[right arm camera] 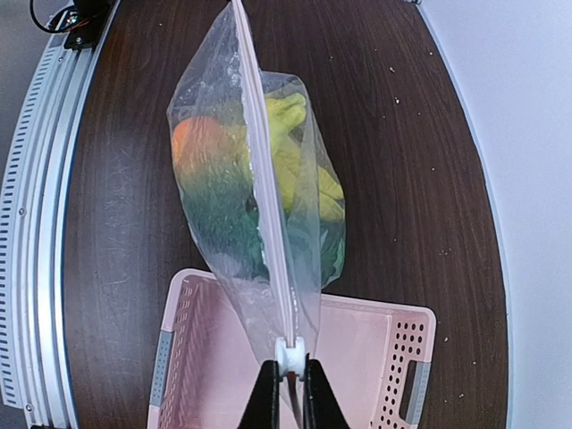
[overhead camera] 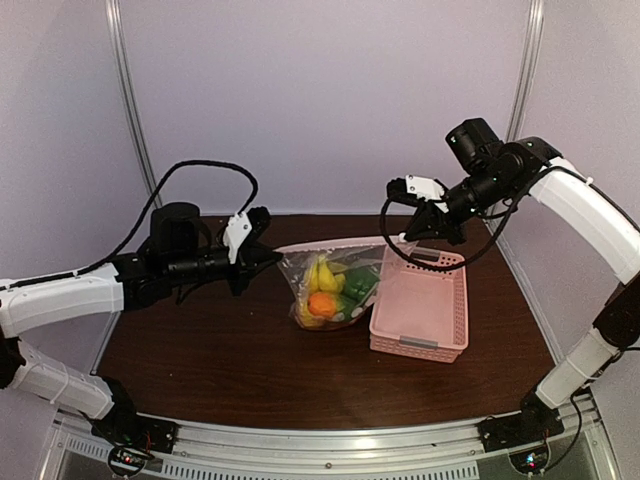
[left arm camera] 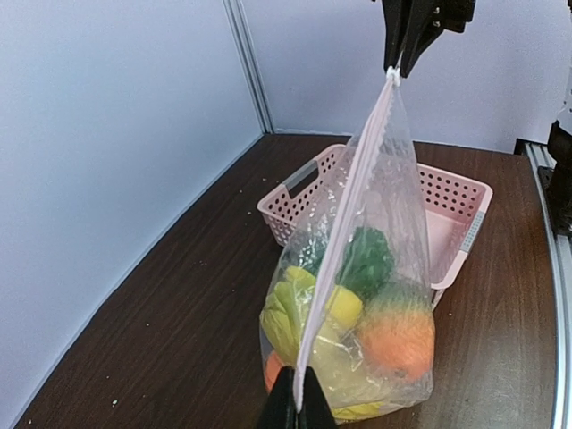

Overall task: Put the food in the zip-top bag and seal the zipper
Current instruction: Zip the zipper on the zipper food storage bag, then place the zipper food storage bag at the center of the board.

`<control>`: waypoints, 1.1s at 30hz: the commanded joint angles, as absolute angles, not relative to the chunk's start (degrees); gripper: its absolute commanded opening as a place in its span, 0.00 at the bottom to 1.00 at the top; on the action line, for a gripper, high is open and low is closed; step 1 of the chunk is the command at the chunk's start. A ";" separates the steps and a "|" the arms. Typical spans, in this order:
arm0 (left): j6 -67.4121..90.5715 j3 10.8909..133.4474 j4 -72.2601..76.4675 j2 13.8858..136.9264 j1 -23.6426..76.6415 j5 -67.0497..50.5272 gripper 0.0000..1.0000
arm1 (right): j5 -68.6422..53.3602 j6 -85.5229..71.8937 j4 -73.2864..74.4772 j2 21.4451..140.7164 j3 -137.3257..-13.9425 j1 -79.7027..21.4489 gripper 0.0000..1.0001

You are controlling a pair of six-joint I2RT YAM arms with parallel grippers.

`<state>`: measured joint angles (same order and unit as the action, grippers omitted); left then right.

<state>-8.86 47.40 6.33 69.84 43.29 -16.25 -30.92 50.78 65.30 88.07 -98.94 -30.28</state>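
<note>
The clear zip-top bag (overhead camera: 330, 282) hangs stretched between my two grippers, its bottom on the table. Inside it are the food toys: yellow banana (overhead camera: 324, 274), orange (overhead camera: 321, 304) and green pepper (overhead camera: 360, 283). My left gripper (left arm camera: 299, 399) is shut on the near end of the whitish zipper strip (left arm camera: 344, 214). My right gripper (right arm camera: 290, 371) is shut on the small white slider (right arm camera: 292, 354) at the strip's other end, above the basket. The strip (right arm camera: 265, 179) looks closed along its length. The food also shows in the right wrist view (right arm camera: 268, 152).
The pink slatted basket (overhead camera: 420, 305) stands right of the bag, its inside showing no items. It also shows in the left wrist view (left arm camera: 447, 201) and the right wrist view (right arm camera: 375, 357). Walls close the back and sides.
</note>
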 commanded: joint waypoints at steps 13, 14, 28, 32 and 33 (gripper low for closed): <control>-6.63 61.15 9.29 79.91 31.99 -20.09 0.00 | -32.34 42.66 57.04 104.50 -118.90 -29.14 0.00; -6.67 62.42 9.69 80.46 31.51 -20.36 0.00 | -32.93 42.30 57.41 106.59 -121.97 -29.19 0.00; -8.53 49.03 1.83 66.96 31.11 -27.15 0.06 | -29.30 49.50 45.92 90.51 -92.15 -39.16 0.00; -7.97 43.30 -4.53 62.29 31.20 -29.04 0.35 | -33.09 47.59 48.70 92.21 -87.97 -42.90 0.25; -8.03 42.22 -5.24 60.39 31.20 -28.59 0.39 | -35.02 47.70 51.21 92.68 -88.64 -43.09 0.30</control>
